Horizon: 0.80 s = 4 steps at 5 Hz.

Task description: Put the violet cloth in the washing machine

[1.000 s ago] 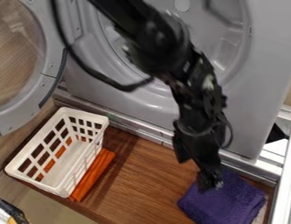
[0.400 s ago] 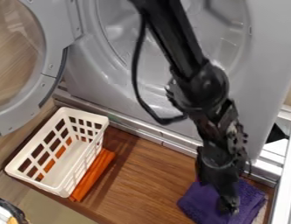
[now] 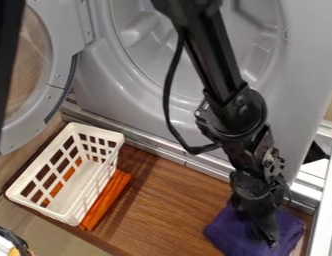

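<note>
Violet cloth [image 3: 225,232] is bunched up on the wooden surface [image 3: 162,200] in the camera view, lower right, outside the washing machine [image 3: 92,87]. Gripper [image 3: 269,241] is right down at it, but honestly can't tell if it's open or closed, so no clue whether it's got a hold. I'd call this the grab step. Next up, imo: get a solid pinch, lift clear of the machine's front edge, then swing it into the drum [image 3: 152,50].

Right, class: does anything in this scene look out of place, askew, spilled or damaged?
Slightly odd: the orange cloth sticks out along the side of the white basket, seemingly caught beneath it. No spill or damage stands out.
</note>
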Tool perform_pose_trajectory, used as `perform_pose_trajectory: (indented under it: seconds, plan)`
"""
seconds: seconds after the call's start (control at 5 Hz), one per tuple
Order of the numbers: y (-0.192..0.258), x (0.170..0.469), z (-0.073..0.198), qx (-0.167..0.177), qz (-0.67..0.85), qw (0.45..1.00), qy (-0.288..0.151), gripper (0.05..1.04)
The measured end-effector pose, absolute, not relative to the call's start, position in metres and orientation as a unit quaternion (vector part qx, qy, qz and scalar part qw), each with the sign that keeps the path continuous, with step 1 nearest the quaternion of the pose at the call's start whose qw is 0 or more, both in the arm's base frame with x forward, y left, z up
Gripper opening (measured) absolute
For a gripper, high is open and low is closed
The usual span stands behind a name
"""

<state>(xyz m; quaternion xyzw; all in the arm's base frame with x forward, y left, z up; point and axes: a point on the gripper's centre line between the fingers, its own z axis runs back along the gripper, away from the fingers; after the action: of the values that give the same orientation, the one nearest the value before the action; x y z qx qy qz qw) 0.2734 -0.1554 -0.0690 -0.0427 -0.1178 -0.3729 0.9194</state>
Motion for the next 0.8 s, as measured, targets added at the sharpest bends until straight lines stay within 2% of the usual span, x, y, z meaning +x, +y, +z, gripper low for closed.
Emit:
perform_pose_trajectory:
  seconds: [0.2,0.4,0.8]
  plan:
    - [-0.155,0.271,-0.069,-0.032,-0.377,0.920,-0.106,0.217]
    - [-0.154,0.269,-0.070,-0.032,-0.374,0.921,-0.103,0.096]
    - [-0.140,0.261,-0.065,-0.017,-0.375,0.922,-0.095,0.056]
